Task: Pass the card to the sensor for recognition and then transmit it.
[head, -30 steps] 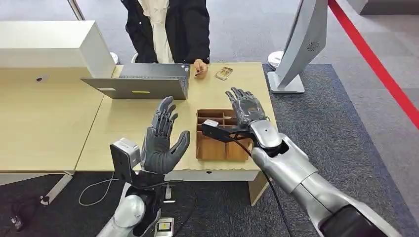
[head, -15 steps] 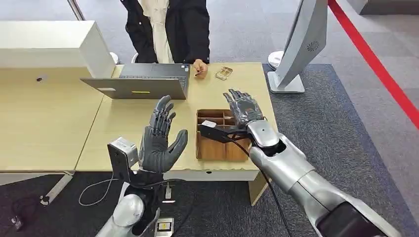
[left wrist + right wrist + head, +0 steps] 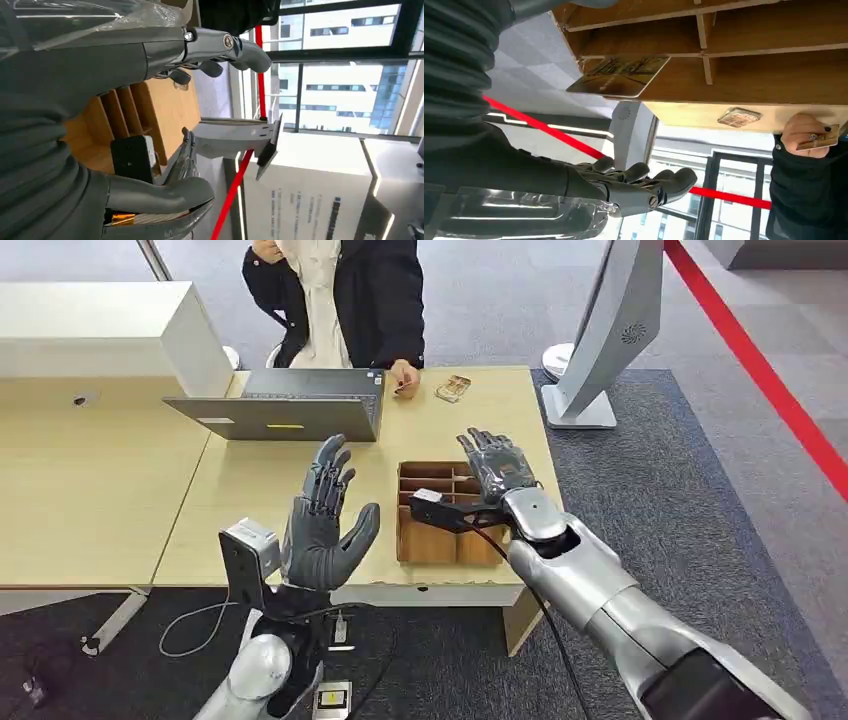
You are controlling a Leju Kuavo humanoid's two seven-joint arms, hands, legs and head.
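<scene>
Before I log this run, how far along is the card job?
Nothing looks done. Both hands are empty: left hand raised open, right hand open over the wooden divider box, where a card leans. Grasping, sensing and handover to the person remain.

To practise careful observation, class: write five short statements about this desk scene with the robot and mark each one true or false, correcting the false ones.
1. The left robot hand holds a card. False: it is open and empty.
2. The right robot hand hovers over the wooden divided box. True.
3. A card leans in one compartment of the box. True.
4. The laptop is closed flat. False: it stands open.
5. The person's hand holds a card at the far table edge. True.
</scene>
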